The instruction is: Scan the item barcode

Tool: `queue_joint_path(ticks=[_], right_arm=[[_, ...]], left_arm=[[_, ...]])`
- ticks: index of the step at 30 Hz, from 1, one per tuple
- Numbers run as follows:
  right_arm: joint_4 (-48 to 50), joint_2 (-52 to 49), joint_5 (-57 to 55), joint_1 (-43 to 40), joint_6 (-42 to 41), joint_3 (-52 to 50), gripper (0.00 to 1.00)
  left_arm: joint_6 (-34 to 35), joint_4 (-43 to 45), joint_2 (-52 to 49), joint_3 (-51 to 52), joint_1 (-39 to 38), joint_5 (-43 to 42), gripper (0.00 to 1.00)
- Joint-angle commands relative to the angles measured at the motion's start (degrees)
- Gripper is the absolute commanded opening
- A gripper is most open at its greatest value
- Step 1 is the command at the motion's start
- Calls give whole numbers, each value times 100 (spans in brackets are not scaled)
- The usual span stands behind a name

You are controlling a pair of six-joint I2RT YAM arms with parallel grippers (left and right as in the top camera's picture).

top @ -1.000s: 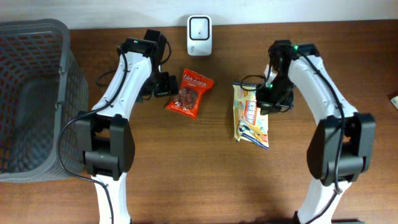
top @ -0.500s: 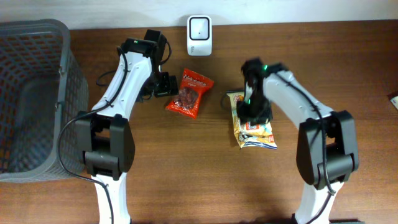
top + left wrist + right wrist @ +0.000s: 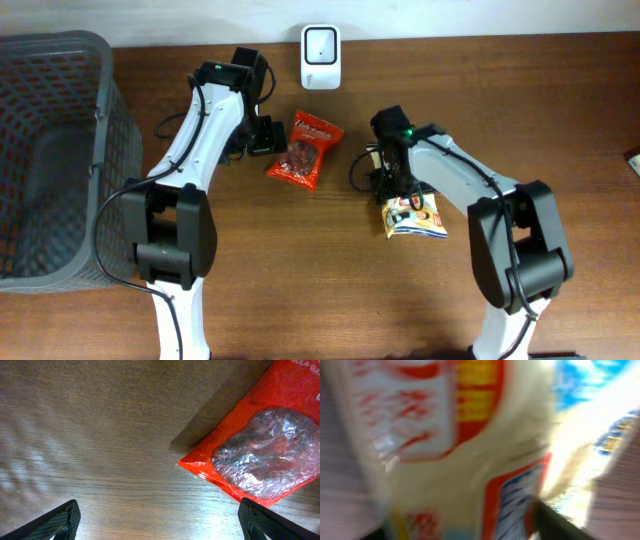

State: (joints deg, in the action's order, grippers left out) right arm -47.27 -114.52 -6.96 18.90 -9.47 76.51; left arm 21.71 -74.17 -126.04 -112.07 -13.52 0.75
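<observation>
so the yellow packet [image 3: 415, 215] is on the worktop [image 3: 300, 285] at about 4 o'clock from the red packet [image 3: 305, 150], right end effector [image 3: 392, 180] is over its 11 o'clock end but too blurry to tell apart or clamped, and left end effector [image 3: 160, 522] is spread wide above bare wood

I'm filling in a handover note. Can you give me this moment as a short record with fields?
scanner: far edge of table, between the arms
red packet: flat on table, beside left gripper
left gripper: open, empty
yellow packet: on table, partly under right gripper
right gripper: low over yellow packet; grip unclear
basket: table's left side
</observation>
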Motion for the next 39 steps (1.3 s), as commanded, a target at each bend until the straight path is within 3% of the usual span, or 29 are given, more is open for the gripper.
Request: queue_joint_path(ticks=[1, 3, 7, 10, 15, 18, 21, 24, 29, 34, 37, 39], right_arm=[[125, -114, -125, -15, -199, -286, 21], [-120, -111, -120, -15, -308, -37, 4], [-592, -109, -129, -15, -295, 1097, 4], [-369, -109, -127, -9, 31, 2111, 4], [2170, -243, -122, 2, 463, 2459, 4], [3657, -632, -127, 186, 1897, 2459, 4], [4465, -984, -164, 407, 2723, 2459, 4], [5239, -1394, -584, 494, 2881, 2461, 4], [5565, -1746, -577, 494, 3515, 2459, 4], [5504, -1775, -763, 481, 3425, 2461, 4], [5556, -1495, -2269, 374, 2704, 2472, 4], [5241, -1056, -2586, 76, 2197, 2472, 4]], left_arm=[[11, -7, 9, -46, 20, 57, 99], [11, -7, 9, -46, 20, 57, 99], [11, -7, 9, -46, 20, 57, 99], [11, -7, 9, -46, 20, 57, 99], [11, -7, 9, -46, 20, 57, 99], [11, -7, 9, -46, 20, 55, 99], [11, -4, 9, -46, 20, 57, 99], [11, -7, 9, -46, 20, 57, 99], [11, -7, 9, -46, 20, 55, 99], [11, -7, 9, -46, 20, 55, 99], [11, -7, 9, -46, 20, 57, 99], [11, -7, 9, -46, 20, 55, 99]])
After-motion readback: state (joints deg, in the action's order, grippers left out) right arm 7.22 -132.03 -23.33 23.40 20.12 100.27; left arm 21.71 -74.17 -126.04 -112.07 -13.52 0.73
